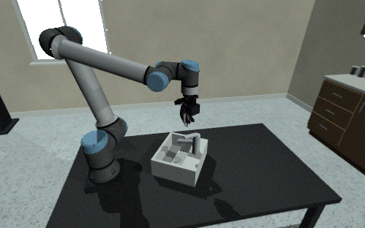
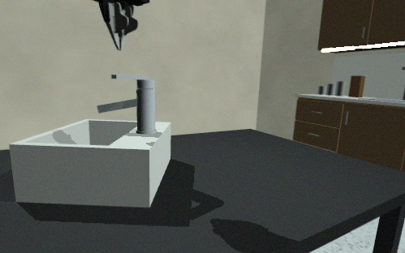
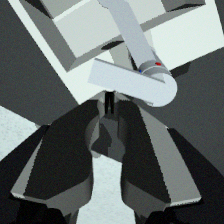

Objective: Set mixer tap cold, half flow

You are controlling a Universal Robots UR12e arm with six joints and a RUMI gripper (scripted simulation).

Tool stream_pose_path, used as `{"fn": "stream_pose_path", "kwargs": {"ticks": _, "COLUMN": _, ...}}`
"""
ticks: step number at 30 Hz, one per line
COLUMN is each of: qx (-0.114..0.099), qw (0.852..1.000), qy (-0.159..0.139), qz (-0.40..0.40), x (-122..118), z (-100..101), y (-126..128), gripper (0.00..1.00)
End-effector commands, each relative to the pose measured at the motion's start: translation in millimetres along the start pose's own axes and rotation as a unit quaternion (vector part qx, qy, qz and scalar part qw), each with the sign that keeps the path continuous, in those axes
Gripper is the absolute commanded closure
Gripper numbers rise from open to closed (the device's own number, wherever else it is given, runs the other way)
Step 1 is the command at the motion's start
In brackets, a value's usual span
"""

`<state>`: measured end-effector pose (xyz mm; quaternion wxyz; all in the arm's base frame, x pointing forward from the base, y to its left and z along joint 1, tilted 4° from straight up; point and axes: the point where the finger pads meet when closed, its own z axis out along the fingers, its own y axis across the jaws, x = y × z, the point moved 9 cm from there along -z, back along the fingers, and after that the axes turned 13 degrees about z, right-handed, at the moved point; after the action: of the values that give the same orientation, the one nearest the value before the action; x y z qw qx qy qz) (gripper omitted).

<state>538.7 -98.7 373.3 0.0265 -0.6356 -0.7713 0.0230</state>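
The mixer tap (image 1: 196, 147) (image 2: 145, 107) stands upright on the ledge of the white basin (image 1: 173, 173) (image 2: 80, 174). Its spout (image 2: 117, 106) (image 3: 131, 35) reaches out over the basin. The lever (image 1: 192, 137) (image 2: 129, 77) (image 3: 125, 85) lies about level in the exterior view. In the wrist view it is turned away from the spout line to the side of the blue dot (image 3: 140, 71); the red dot (image 3: 158, 63) is on the other side. My gripper (image 1: 186, 124) (image 2: 119, 49) (image 3: 109, 92) is shut and empty. It hangs above the lever, apart from it, its tips beside the lever's edge in the wrist view.
The basin stands on the dark table (image 1: 265, 175) (image 2: 261, 178), with its walls rising around the bowl. The arm's base is at the table's left in the top view. Brown cabinets (image 1: 339, 109) (image 2: 322, 122) stand well beyond the table at the right.
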Motion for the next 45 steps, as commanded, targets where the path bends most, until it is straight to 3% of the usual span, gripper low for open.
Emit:
{"fn": "stream_pose_path", "kwargs": {"ticks": 1, "qx": -0.005, "qw": 0.990, "qy": 0.004, "qz": -0.139, "x": -4, "z": -3, "y": 0, "gripper": 1.00}}
{"fn": "stream_pose_path", "kwargs": {"ticks": 4, "qx": -0.005, "qw": 0.987, "qy": 0.004, "qz": -0.158, "x": -4, "z": -4, "y": 0, "gripper": 1.00}}
{"fn": "stream_pose_path", "kwargs": {"ticks": 5, "qx": -0.006, "qw": 0.977, "qy": 0.005, "qz": -0.212, "x": -5, "z": -4, "y": -1, "gripper": 1.00}}
{"fn": "stream_pose_path", "kwargs": {"ticks": 11, "qx": -0.006, "qw": 0.949, "qy": 0.004, "qz": -0.314, "x": -7, "z": -5, "y": -1, "gripper": 1.00}}
{"fn": "stream_pose_path", "kwargs": {"ticks": 18, "qx": -0.007, "qw": 0.901, "qy": 0.004, "qz": -0.433, "x": -10, "z": -7, "y": -1, "gripper": 1.00}}
{"fn": "stream_pose_path", "kwargs": {"ticks": 21, "qx": -0.007, "qw": 0.895, "qy": 0.003, "qz": -0.445, "x": -11, "z": -7, "y": -1, "gripper": 1.00}}
{"fn": "stream_pose_path", "kwargs": {"ticks": 32, "qx": -0.007, "qw": 0.838, "qy": 0.003, "qz": -0.545, "x": -14, "z": -8, "y": 1, "gripper": 1.00}}
{"fn": "stream_pose_path", "kwargs": {"ticks": 36, "qx": -0.008, "qw": 0.824, "qy": 0.002, "qz": -0.566, "x": -14, "z": -8, "y": 2, "gripper": 1.00}}
{"fn": "stream_pose_path", "kwargs": {"ticks": 45, "qx": -0.007, "qw": 0.809, "qy": 0.002, "qz": -0.588, "x": -15, "z": -8, "y": 2, "gripper": 1.00}}
